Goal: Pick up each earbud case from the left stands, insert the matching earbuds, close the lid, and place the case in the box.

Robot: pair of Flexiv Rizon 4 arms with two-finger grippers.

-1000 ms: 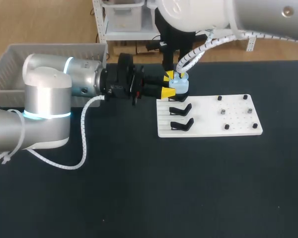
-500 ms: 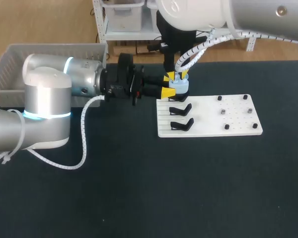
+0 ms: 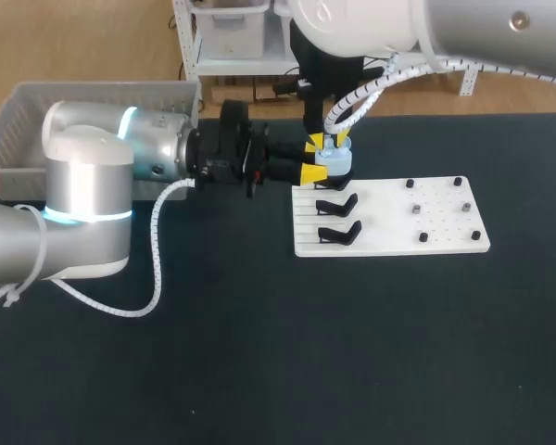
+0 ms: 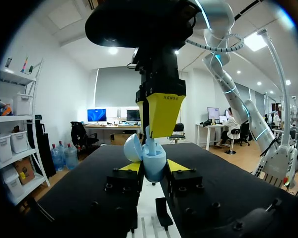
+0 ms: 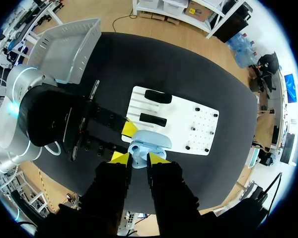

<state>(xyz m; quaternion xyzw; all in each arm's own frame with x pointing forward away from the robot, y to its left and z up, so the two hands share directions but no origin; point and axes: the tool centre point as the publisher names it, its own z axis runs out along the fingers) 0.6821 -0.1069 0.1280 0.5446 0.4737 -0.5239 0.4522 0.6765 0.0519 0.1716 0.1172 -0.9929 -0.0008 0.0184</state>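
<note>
Nearest me on the dark tabletop [image 3: 352,352] lies a white stand board [image 3: 445,218]. Over its far-left corner, my left jaws reach in sideways, clamped on the pale blue earbud case [image 3: 334,160], lid open, mouth upward. Directly above, my right jaws point straight down, pinching an earbud [image 4: 150,147] at the case's opening. The grey box [image 3: 18,120] sits far left.

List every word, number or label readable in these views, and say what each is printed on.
Right gripper, yellow fingertip: one short line of dark print, too small to read.
Right arm, white housing: a grey mark cut off at the view's edge, unreadable.
Earbud case, earbud, white stand board, grey basket: no text visible.
</note>
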